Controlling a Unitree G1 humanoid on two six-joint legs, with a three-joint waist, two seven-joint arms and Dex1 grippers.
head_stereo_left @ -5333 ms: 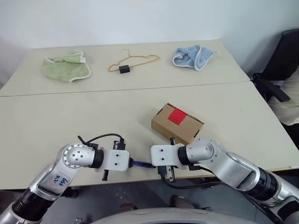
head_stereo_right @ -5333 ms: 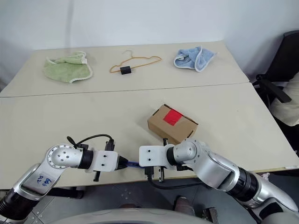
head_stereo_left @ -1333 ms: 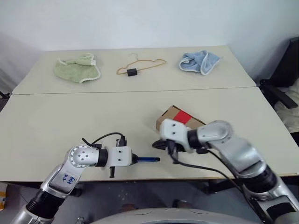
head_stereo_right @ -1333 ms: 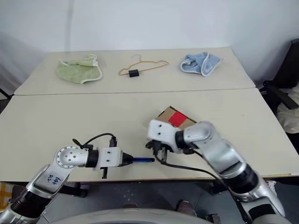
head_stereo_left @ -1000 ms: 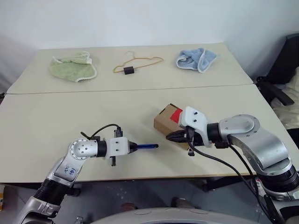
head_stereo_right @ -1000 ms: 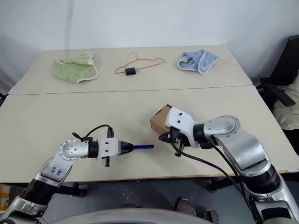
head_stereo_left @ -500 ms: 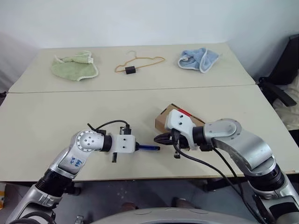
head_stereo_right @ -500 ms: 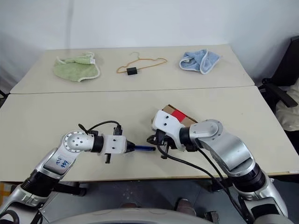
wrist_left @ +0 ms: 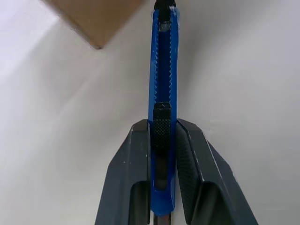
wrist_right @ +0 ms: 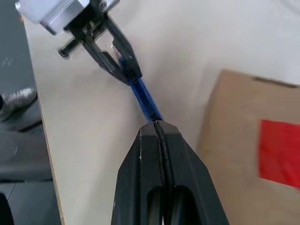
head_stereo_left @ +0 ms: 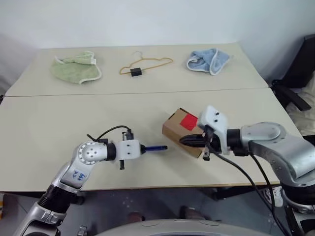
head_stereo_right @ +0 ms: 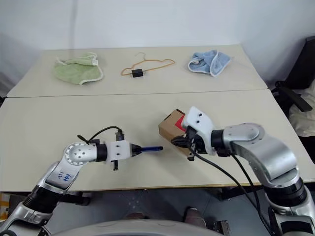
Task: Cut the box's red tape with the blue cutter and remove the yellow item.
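Right claw (head_stereo_left: 183,140), pressed together, has swung rightward before the box (head_stereo_left: 184,129) (left claw (head_stereo_left: 142,148) pinches the blue cutter (head_stereo_left: 155,147)).

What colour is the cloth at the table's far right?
Light blue cloth with a white edge; clearest in the left eye view.

**Cutter aimed at the taped carton**

The box (head_stereo_left: 183,132) is a small brown carton, shut, with the red tape (head_stereo_left: 188,121) patch on its top face. The blue cutter (head_stereo_left: 154,148), slim and dark blue, is held nearly level just left of the box, tip toward it.
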